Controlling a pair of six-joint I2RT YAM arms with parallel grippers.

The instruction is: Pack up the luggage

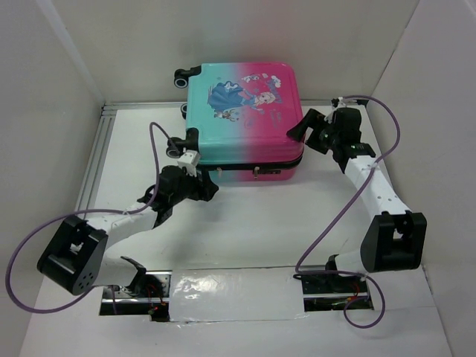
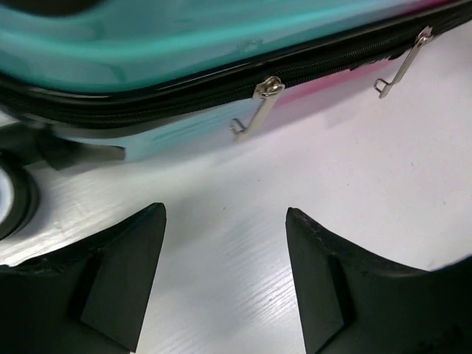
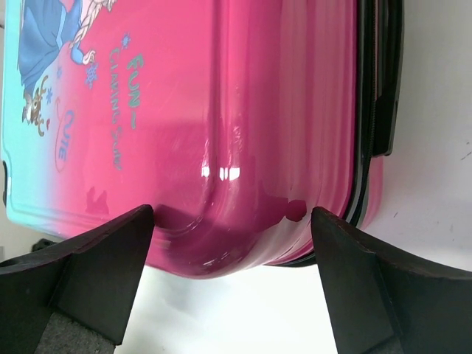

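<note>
White walls enclose the table (image 1: 260, 223); you find the luggage (image 1: 242, 111) lying flat and closed at its far middle. Left arm (image 1: 126, 219): stretched low toward the near-left corner, left fingers (image 2: 125, 273) spread, empty, facing the zipper pulls (image 2: 258, 110). Right arm (image 1: 372, 178): elbow bent, wrist turned inward, right fingers (image 3: 96, 273) spread beside the pink side, empty.

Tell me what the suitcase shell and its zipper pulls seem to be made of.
The luggage shell looks like hard glossy plastic: it shows sharp light reflections and moulded ribs. The zipper pulls look like bright metal, silvery and shiny.
</note>
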